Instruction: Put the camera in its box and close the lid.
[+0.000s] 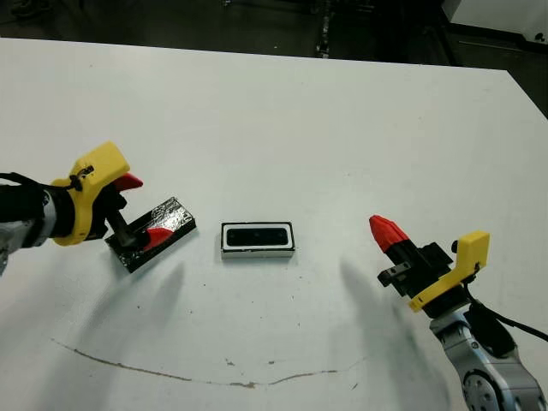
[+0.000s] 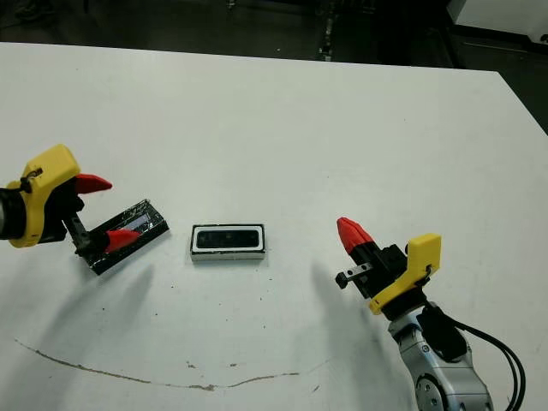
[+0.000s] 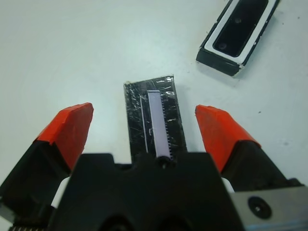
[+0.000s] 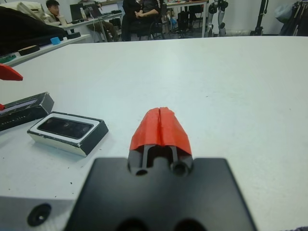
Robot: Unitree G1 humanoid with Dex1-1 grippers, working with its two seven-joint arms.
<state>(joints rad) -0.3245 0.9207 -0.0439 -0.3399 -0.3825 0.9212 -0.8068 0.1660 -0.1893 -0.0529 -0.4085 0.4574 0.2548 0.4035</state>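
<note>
**Inspector:** Start at the left. What is the left gripper [image 1: 137, 208] doing?

**Assistant:** Its fingers are spread wide, astride the near end of the lid [image 1: 152, 233], not clamped on it. The lid lies flat on the table [image 1: 282, 120], angled, just left of the box [image 1: 258, 240].

**Inspector:** How would you expect the lid to handle?

**Assistant:** Thin, stiff and light, I judge. The speckled face looks slick, so hold it across the long edges, near the middle.

**Inspector:** The box?

**Assistant:** Centre of the table, open. The camera [image 1: 257, 235] already sits inside, glossy face up, white rim showing all round. Light enough to slide if nudged, in my estimate.

**Inspector:** Right side?

**Assistant:** The right gripper [image 4: 160, 126] has its red tips pressed together, holding nothing, well apart from the box.

**Inspector:** Obstructions?

**Assistant:** None between lid and box. A faint dark scuff line [image 1: 171, 373] marks the near table; people sit beyond the far edge.
</note>
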